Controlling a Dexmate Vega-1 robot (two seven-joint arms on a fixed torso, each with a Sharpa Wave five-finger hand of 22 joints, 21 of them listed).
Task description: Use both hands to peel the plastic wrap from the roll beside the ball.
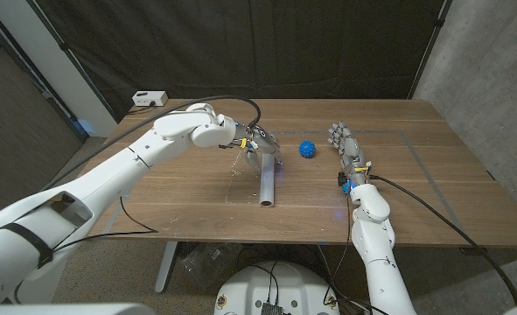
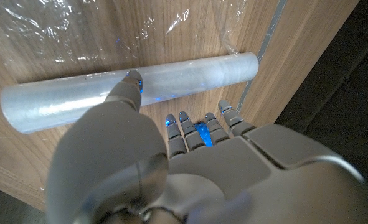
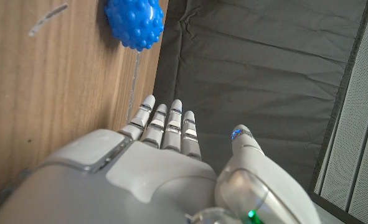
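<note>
The roll of plastic wrap (image 1: pixel 266 182) lies on the wooden table (image 1: pixel 433 184), pointing toward me, with a loose crinkled sheet of wrap (image 1: pixel 236 164) spread on its left. A blue spiky ball (image 1: pixel 307 149) sits just right of the roll's far end. My left hand (image 1: pixel 256 140) hovers over that far end. In the left wrist view its thumb tip (image 2: pixel 131 82) touches the roll (image 2: pixel 190 73), its other fingers (image 2: pixel 202 127) are held open, and the loose sheet (image 2: pixel 78 28) lies beyond. My right hand (image 1: pixel 347 150) stands open right of the ball (image 3: pixel 135 22), fingers (image 3: pixel 165 127) straight.
A white box (image 1: pixel 150 98) with a cable sits past the table's far left corner. Thin tape lines (image 1: pixel 415 144) mark a rectangle on the tabletop. A black curtain hangs behind the table. My left arm's cable (image 1: pixel 232 101) loops above the hand.
</note>
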